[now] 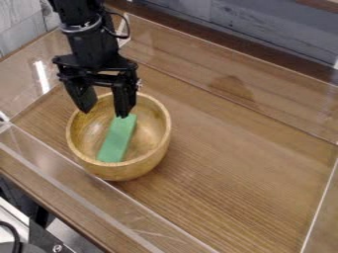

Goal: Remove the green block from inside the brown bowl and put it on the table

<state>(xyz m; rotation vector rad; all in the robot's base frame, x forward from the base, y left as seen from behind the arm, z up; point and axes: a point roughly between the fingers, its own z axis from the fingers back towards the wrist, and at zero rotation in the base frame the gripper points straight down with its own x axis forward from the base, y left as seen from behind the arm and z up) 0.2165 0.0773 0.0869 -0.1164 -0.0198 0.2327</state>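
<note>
Green block (119, 136) lay inside the brown bowl (156, 148), slanting from near the bowl's far rim down toward its near left side, and nothing gripped it. Directly above the block's far end hung the claw (103, 103), pointing straight down, its two dark fingers (82, 96) spread wide apart with empty space between them; their tips stood at about the height of the bowl's far rim, and whether they touched the rim or the block could not be told. The black arm rose from the claw toward the upper left corner. The bowl sat on the table (238, 168), toward its left side, with bare wood-grain surface stretching away to the right. Low clear acrylic walls (79, 193) ran along the table's edges, one passing just in front of the bowl.
</note>
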